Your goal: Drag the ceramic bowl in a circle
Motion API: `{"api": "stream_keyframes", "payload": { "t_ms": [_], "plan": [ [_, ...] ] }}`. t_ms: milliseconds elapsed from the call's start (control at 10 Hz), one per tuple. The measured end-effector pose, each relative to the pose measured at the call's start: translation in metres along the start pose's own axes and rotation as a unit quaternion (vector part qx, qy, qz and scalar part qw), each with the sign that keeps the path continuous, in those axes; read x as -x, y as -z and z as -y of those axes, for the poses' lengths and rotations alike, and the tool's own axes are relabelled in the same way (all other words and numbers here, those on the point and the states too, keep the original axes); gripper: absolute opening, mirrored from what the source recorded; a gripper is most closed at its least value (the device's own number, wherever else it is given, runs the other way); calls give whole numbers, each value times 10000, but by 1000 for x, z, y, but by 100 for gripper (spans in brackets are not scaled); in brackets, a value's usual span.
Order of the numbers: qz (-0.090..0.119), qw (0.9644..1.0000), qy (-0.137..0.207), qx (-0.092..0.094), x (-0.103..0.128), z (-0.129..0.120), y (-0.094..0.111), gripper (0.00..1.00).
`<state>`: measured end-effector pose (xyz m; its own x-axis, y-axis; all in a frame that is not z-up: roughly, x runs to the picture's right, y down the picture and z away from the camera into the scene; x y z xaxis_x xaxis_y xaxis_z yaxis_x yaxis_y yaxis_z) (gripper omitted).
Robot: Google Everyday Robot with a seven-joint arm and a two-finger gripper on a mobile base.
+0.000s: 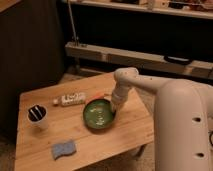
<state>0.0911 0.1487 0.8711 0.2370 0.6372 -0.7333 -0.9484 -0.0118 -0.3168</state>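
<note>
The ceramic bowl (99, 114) is green and round and sits near the middle of the wooden table (80, 145). My white arm reaches in from the right and bends down to the bowl. My gripper (116, 105) is at the bowl's right rim, touching it or just inside it.
A white cup with dark utensils (37, 117) stands at the table's left. A blue sponge (64, 149) lies at the front left. A white bottle (70, 100) and an orange item (97, 95) lie behind the bowl. A dark wall and metal shelving stand behind the table.
</note>
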Motion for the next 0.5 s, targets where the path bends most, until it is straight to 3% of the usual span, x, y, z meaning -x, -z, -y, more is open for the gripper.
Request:
{"api": "stream_keyframes", "payload": {
  "t_ms": [100, 300, 500],
  "plan": [
    [-115, 9999, -2, 43, -14, 11, -3, 20],
    [-300, 9993, 177, 160, -45, 6, -9, 20],
    [-372, 9970, 560, 382, -75, -24, -4, 20]
  ]
}}
